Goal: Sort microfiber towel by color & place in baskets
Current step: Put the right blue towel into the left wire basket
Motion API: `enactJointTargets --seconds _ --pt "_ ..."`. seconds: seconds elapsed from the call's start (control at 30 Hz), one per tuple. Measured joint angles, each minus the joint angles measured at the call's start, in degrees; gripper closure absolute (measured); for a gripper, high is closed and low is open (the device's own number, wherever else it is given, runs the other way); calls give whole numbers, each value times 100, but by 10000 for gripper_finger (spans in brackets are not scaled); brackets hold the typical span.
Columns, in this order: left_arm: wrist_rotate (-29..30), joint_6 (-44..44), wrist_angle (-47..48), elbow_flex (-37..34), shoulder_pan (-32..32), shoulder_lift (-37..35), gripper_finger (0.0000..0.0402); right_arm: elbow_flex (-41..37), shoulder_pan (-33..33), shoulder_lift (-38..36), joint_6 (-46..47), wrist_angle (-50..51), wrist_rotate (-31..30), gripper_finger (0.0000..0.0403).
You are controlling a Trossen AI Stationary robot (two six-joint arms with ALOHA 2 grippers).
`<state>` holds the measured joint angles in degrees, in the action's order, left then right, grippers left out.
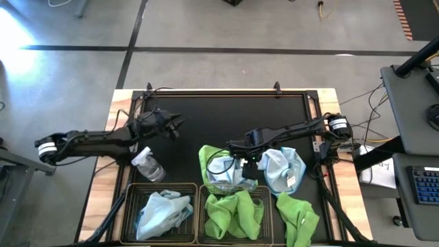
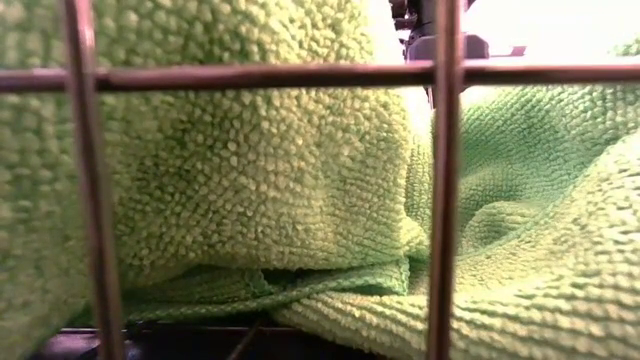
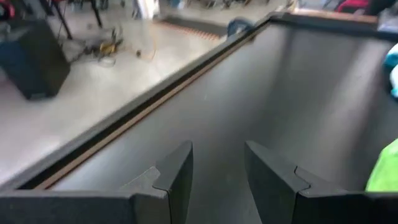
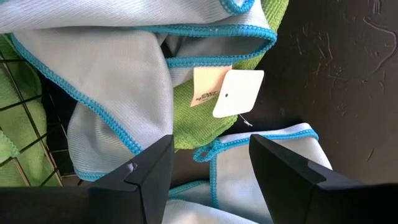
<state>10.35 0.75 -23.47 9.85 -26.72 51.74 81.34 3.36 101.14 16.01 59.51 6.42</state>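
On the black mat, a pale blue microfiber towel [image 1: 223,170] lies bunched on a lime green one [image 1: 205,159]. A second pale blue towel [image 1: 285,168] lies just to its right. My right gripper [image 1: 247,168] hovers open between the two, pointing down; in its wrist view [image 4: 211,180] its fingers stand above the blue-hemmed edges [image 4: 261,168] and a white tag [image 4: 237,92]. The left basket [image 1: 127,206] holds a pale blue towel [image 1: 161,209]. The right basket [image 1: 203,226] holds a green one [image 1: 236,213]. Another green towel [image 1: 298,216] lies right of the baskets. My left gripper [image 1: 175,123] is open over bare mat at far left.
A small clear spray bottle [image 1: 147,165] lies on the mat just beyond the left basket, near my left arm. The low view looks through a basket's wire mesh [image 2: 445,180] at a green towel [image 2: 250,170]. Bare mat [image 1: 226,116] stretches across the far half.
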Motion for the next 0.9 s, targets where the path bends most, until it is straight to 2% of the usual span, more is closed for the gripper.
enactJointTargets --seconds 0.57,0.8,0.9 --pt "-81 292 -1290 -3 -55 1558 272 0 2 2 2 35 4 197" --pt "-83 622 -1949 -5 -53 2231 272 0 2 13 267 35 12 197" --pt "-85 626 -2351 -3 -49 2486 272 0 0 13 360 37 262 197"
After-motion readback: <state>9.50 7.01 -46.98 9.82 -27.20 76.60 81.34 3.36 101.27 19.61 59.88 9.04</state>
